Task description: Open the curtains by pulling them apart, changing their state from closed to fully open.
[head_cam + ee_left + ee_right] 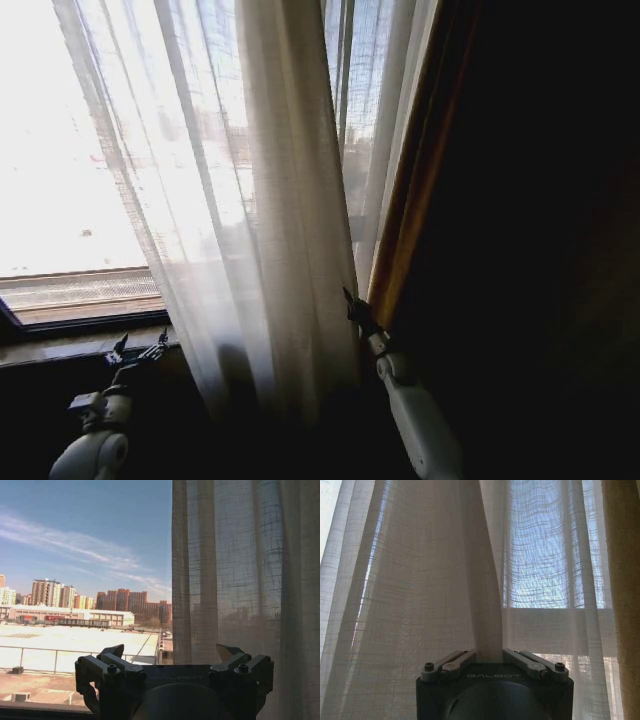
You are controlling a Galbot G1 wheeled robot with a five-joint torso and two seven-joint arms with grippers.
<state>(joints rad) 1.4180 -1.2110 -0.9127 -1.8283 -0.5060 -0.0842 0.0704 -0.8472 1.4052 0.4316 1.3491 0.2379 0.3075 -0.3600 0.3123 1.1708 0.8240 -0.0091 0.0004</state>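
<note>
I am observing the curtains [270, 200] hanging gathered in a thick bunch against the beige drape [415, 180], with the bare window [60, 200] lying exposed on the far side of the sheer from that drape. The right gripper [489, 656] is pinching a fold of the sheer between its fingers, sitting low at the bunch's edge just beside the drape. The left gripper [172, 655] is holding its fingers spread and empty, well apart from the drape, near the sheer's free edge.
</note>
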